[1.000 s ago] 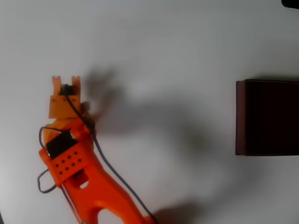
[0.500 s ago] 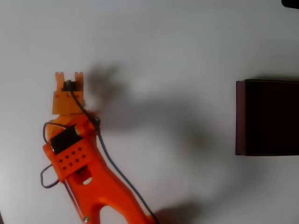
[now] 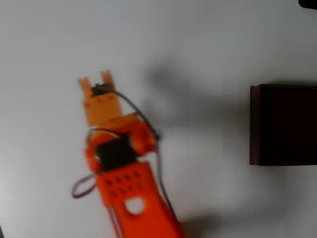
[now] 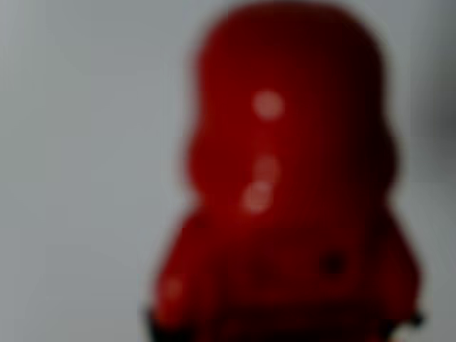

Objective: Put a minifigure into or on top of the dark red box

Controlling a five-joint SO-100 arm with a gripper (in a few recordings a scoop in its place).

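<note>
Starting at the left of the overhead view, your arm (image 3: 131, 198) is swinging: over the last second the orange gripper (image 3: 95, 82) has shifted toward the right of the picture, and its body is smearing with motion blur, where half a second ago it was sitting sharp and farther left. The table (image 3: 198, 39) under and ahead of the fingertips is showing bare white, with only the arm's soft shadow lying off to the gripper's right.

In the wrist view the minifigure (image 4: 285, 185) is sitting right up against the camera, a blurred red shape with a rounded head above a wider body, so it is travelling with the gripper rather than lying on the table. From that I am judging that you are carrying it, the fingers closed narrowly on it, though neither view is showing the fingers actually touching the figure.

Farther right, well apart from the gripper, the box (image 3: 255, 124) is resting at the edge of the overhead view, its dark red wall facing the arm and its interior near black.

So the pickup is looking done and the carry is under way. You are probably needing to keep sweeping right until the fingertips are over the dark interior before opening.
</note>
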